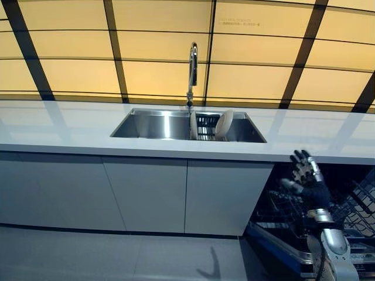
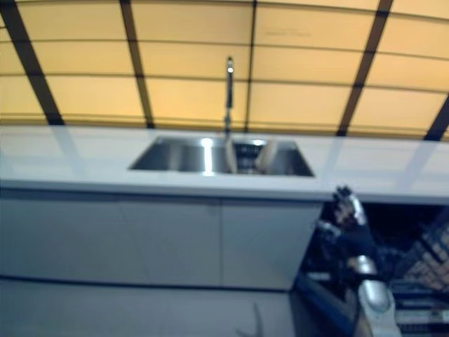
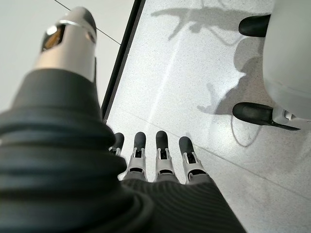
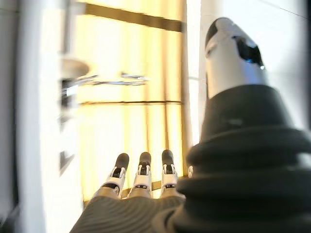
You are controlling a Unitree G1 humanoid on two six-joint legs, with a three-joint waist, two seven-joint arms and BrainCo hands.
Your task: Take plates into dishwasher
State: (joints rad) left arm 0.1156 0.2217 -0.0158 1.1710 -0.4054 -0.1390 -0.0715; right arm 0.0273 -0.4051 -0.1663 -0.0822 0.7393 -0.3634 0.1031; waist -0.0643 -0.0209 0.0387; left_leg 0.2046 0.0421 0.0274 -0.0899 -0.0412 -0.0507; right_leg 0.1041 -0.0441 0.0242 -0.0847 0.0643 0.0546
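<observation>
Two plates in sink | both hands' fingers straight, empty | dishwasher open

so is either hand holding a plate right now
No. The right hand is raised, open and empty; the left hand is open over the floor. The plates stand in the sink.

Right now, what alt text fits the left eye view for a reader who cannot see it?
The robot's right hand, fingers open and empty, is raised before the open dishwasher's dark wire rack. Two white plates stand on edge in the steel sink, under the chrome tap, in a white counter.
</observation>
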